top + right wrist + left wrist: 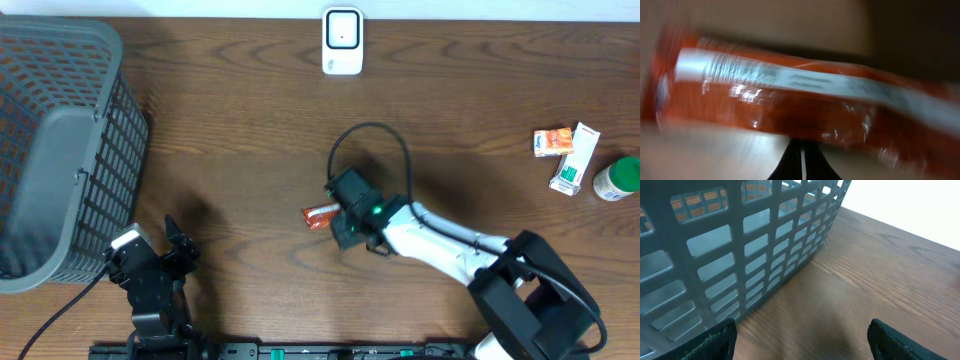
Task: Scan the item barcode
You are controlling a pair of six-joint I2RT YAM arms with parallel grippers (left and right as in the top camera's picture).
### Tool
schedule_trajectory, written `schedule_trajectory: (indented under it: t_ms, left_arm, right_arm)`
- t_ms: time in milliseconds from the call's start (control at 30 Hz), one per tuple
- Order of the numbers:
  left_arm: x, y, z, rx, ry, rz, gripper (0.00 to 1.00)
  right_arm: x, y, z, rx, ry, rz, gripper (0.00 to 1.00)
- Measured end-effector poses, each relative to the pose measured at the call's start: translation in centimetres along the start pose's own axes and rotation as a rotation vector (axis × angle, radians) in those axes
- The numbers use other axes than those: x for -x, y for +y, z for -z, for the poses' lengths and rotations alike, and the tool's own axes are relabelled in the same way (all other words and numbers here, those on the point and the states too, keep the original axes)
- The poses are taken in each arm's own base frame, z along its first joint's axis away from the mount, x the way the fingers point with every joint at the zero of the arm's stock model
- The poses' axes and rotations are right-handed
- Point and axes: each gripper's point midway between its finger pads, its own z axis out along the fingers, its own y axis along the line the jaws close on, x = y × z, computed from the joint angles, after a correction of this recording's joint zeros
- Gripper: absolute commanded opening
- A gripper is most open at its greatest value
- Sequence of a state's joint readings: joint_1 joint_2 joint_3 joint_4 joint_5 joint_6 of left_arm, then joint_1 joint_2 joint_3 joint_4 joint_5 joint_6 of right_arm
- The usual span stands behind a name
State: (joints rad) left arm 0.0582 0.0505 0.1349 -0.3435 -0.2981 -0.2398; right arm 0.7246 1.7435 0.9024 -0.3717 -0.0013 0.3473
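Right end effector (337, 216) is closed on nothing, its tips just by the orange packet (317, 215) near the middle of the surface (250, 130); the white scanner (342, 40) stands well apart. Left end effector (800, 340) is open and empty, beside the grey basket (765, 255).

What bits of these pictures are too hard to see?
- Right wrist view: the orange packet is blurred, so its printing cannot be read.
- Overhead: the right gripper covers part of it.
- Overhead: the orange box and white box are too small to read; the green-capped bottle is cut by the edge.
- Left wrist view: the basket wall mostly hides its inside.
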Motion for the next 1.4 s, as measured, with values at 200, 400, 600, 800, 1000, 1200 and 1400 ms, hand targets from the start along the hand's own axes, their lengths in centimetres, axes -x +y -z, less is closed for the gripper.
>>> schedule_trajectory:
  t_ms: [200, 400, 600, 800, 1000, 1200, 1400]
  left_arm:
    - [0.0, 0.0, 0.0, 0.000, 0.000, 0.000, 0.84]
    - [0.0, 0.0, 0.0, 0.000, 0.000, 0.000, 0.84]
    - [0.0, 0.0, 0.0, 0.000, 0.000, 0.000, 0.84]
    - [0.0, 0.0, 0.0, 0.000, 0.000, 0.000, 0.84]
    - [0.0, 0.0, 0.0, 0.000, 0.000, 0.000, 0.84]
    - [0.0, 0.0, 0.0, 0.000, 0.000, 0.000, 0.84]
    - [0.0, 0.0, 0.0, 0.000, 0.000, 0.000, 0.84]
  right_arm:
    - [2.6, -1.7, 0.5, 0.035, -0.044, -0.068, 0.22]
    - [3.6, 0.7, 4.1, 0.176, 0.070, -0.088, 0.99]
    - [7.7, 2.6, 8.3, 0.264, -0.040, -0.071, 0.99]
    - [9.1, 1.8, 8.4, 0.226, -0.081, -0.198, 0.99]
    - [8.2, -0.8, 4.6, 0.157, 0.011, -0.428, 0.96]
    - [7.0, -3.5, 1.3, 0.104, 0.091, -0.621, 0.96]
    - [6.4, -4.9, -0.1, 0.075, 0.128, -0.752, 0.98]
